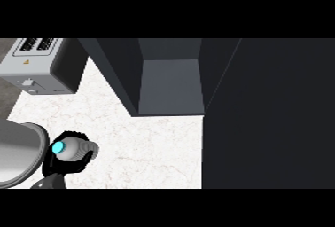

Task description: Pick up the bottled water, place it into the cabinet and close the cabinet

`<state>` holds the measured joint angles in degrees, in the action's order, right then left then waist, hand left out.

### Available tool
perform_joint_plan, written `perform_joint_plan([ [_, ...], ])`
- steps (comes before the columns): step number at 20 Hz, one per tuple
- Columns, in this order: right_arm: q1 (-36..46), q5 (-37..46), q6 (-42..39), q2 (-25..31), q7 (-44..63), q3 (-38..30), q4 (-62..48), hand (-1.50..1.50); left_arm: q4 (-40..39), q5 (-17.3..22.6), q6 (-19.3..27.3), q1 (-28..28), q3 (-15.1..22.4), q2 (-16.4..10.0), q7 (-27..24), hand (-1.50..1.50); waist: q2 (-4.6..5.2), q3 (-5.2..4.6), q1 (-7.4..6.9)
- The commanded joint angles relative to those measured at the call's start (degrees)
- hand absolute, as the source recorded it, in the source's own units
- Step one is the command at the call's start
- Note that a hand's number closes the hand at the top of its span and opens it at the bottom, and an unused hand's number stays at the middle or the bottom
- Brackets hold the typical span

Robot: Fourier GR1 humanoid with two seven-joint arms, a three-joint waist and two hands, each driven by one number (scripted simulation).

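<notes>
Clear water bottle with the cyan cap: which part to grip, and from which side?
Grip the clear water bottle with the cyan cap round its body, below the cap, from the near-left side. The cap faces upward, so only the round sides suit curled fingers. The black left hand holds it so, leaving the side toward the dark open cabinet free.

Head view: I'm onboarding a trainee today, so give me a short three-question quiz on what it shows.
1. True or false: the bottled water is already inside the cabinet.
2. What holds the bottled water? A) left hand B) right hand C) nothing, it stands on the counter
3. Fill in: the grey appliance at the view's upper left is a ____.

Key: 1 false, it is near the view's lower left, away from the open cabinet. 2 A. 3 toaster.
</notes>
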<state>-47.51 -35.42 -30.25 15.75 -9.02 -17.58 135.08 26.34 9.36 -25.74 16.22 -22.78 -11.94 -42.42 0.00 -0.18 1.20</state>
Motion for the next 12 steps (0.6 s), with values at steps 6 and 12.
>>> perform_joint_plan([
  [6, -4.81, -8.47, 1.30, 0.69, 2.70, -4.88, 10.09, -1.50, 9.50, -0.44, 2.79, -2.93, 2.85, 3.17, -3.46, 1.50, -0.31, 0.17, -0.78],
  [12, -7.13, -8.57, 0.12, 0.34, 1.41, -4.09, 10.67, -1.50, 20.86, -0.73, 7.66, -2.46, 6.94, 7.89, 4.37, 1.50, -0.54, 0.22, -0.86],
])
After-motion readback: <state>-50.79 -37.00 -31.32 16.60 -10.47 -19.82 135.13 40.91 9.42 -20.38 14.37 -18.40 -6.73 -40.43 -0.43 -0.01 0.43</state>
